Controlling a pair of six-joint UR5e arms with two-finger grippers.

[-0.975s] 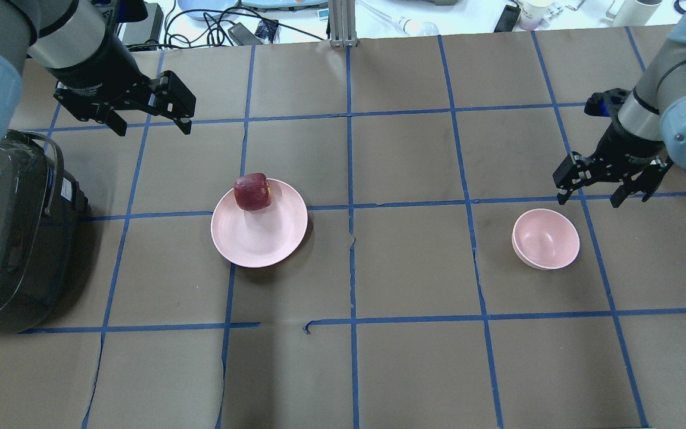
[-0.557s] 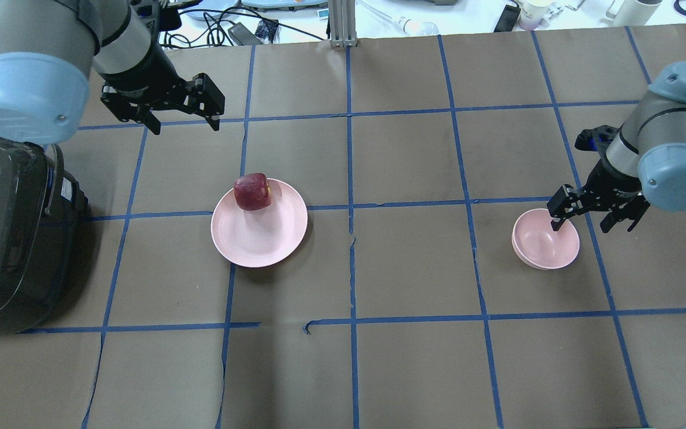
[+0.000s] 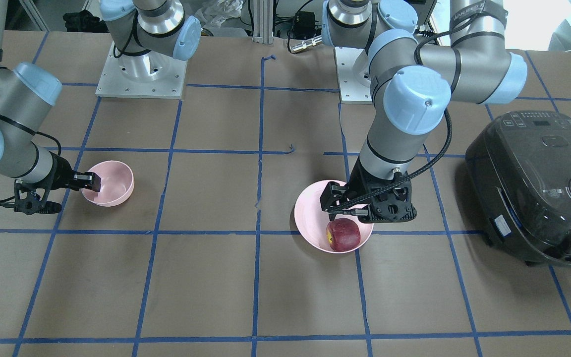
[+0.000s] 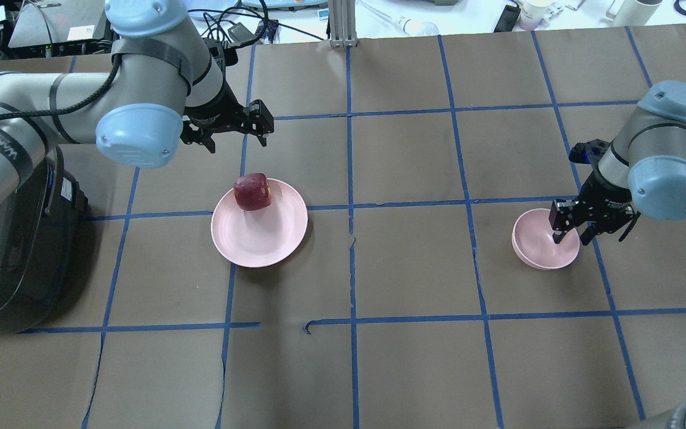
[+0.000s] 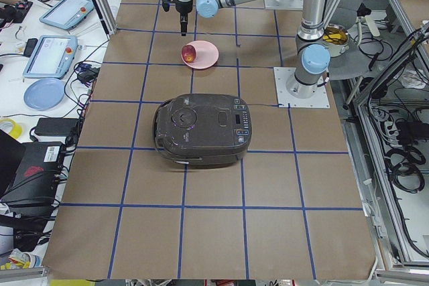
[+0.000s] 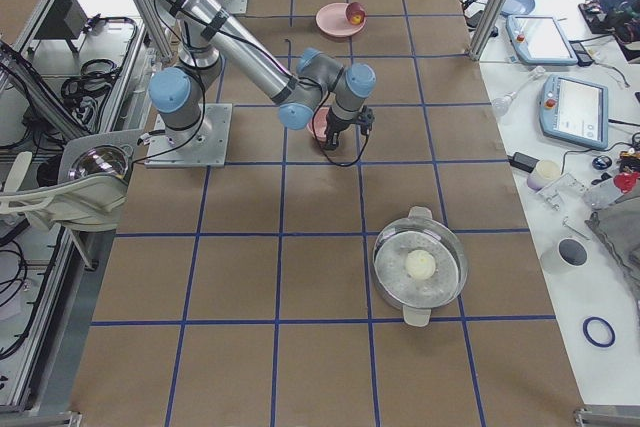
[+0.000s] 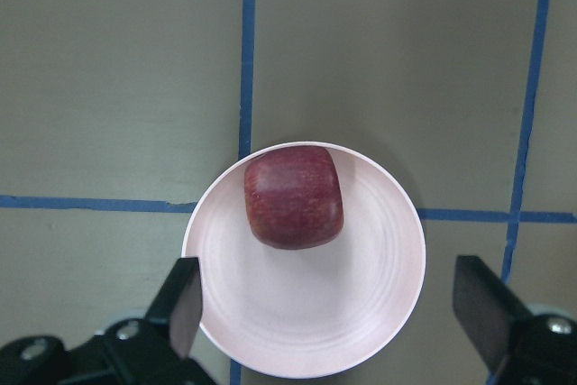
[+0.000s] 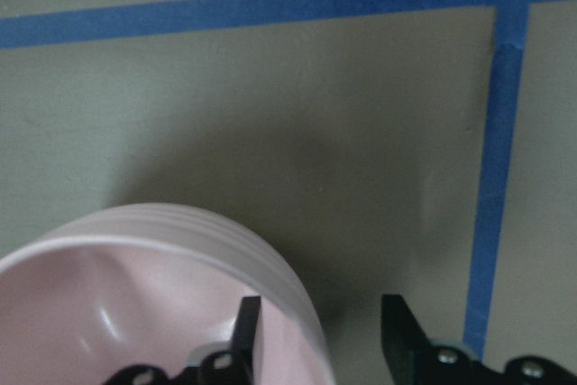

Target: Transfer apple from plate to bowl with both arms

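The dark red apple (image 4: 252, 192) sits on the far left part of the wide pink plate (image 4: 259, 235). My left gripper (image 4: 236, 134) is open and empty, hovering above the plate's far side. In the left wrist view the apple (image 7: 295, 197) and the plate (image 7: 379, 295) lie below, between the spread fingers (image 7: 185, 299). The small deep pink bowl (image 4: 536, 241) stands right of centre. My right gripper (image 4: 570, 235) is open and low, straddling the bowl's right rim. In the right wrist view one finger (image 8: 245, 326) is inside the bowl (image 8: 135, 313), the other outside.
A dark rice cooker (image 4: 9, 238) stands at the table's left end, close to my left arm. A steel pot with a glass lid (image 6: 420, 267) stands at the right end. Cables and devices lie beyond the far edge. Blue tape lines cross the brown table cover.
My left gripper has moved right, toward the plate's far side. My right gripper has come down and toward me onto the bowl's right rim, one finger going inside.
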